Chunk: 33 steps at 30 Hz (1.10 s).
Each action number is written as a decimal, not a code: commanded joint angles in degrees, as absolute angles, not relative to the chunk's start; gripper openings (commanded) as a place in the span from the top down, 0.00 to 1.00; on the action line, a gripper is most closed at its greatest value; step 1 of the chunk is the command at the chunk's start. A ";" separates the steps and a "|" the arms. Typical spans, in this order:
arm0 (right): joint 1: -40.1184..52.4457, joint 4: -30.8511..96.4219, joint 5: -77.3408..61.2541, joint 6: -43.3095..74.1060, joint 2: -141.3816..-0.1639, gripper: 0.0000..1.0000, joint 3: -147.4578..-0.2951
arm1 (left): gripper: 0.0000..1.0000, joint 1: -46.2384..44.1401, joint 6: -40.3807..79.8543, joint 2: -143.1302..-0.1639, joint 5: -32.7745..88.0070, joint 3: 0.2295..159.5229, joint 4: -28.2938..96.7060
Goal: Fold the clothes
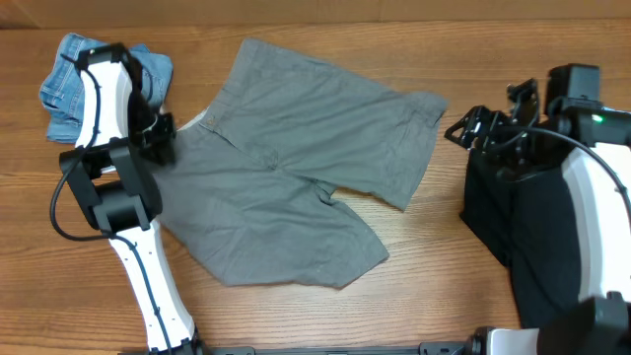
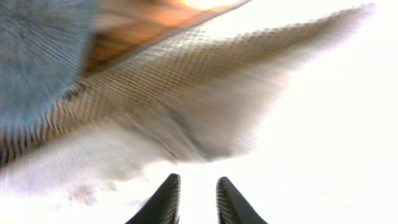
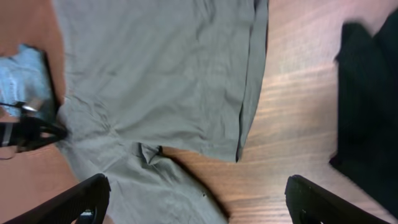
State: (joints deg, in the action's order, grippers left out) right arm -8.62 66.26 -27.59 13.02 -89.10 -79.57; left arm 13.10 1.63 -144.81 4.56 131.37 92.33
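The grey-olive shorts (image 1: 296,168) lie spread flat across the middle of the table, waistband to the upper left, legs to the right and the front. My left gripper (image 1: 161,135) is at the waistband's left end. In the left wrist view its fingers (image 2: 198,196) are nearly together, with blurred, overexposed pale fabric (image 2: 186,118) around them, but it is opening, letting go of the shorts. My right gripper (image 1: 463,128) is wide open and empty, hovering right of the far leg's hem. The right wrist view (image 3: 196,199) looks down on the shorts (image 3: 161,74).
A light-blue denim garment (image 1: 69,84) lies bunched at the far left behind the left arm. A black T-shirt (image 1: 513,227) lies at the right under the right arm. Bare wood (image 1: 434,256) shows between the shorts and the black T-shirt.
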 commanded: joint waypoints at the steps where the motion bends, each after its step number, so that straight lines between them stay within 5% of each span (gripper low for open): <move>1: -6.94 66.06 -24.80 18.44 -92.31 0.07 -76.66 | 0.63 11.03 -0.30 -134.89 7.55 131.31 91.85; 7: -3.36 62.92 -24.71 19.79 -98.00 0.26 -71.81 | 0.60 9.30 -0.45 -128.05 8.08 131.31 91.18; 9: -1.52 59.88 -25.15 19.73 -99.81 0.39 -70.15 | 0.60 8.75 -2.37 -126.37 11.14 131.31 91.09; 20: 2.50 44.29 -21.04 22.79 -104.90 0.41 -63.13 | 0.60 5.85 -3.75 -125.47 13.65 131.31 92.31; 33: 3.46 33.54 -24.62 22.35 -105.58 0.57 -59.24 | 0.60 4.73 -3.90 -125.47 13.61 131.31 92.75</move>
State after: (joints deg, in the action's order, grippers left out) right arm 3.11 34.37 -24.03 22.26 -104.68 -59.59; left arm 4.84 -2.55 -126.06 12.49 131.33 92.33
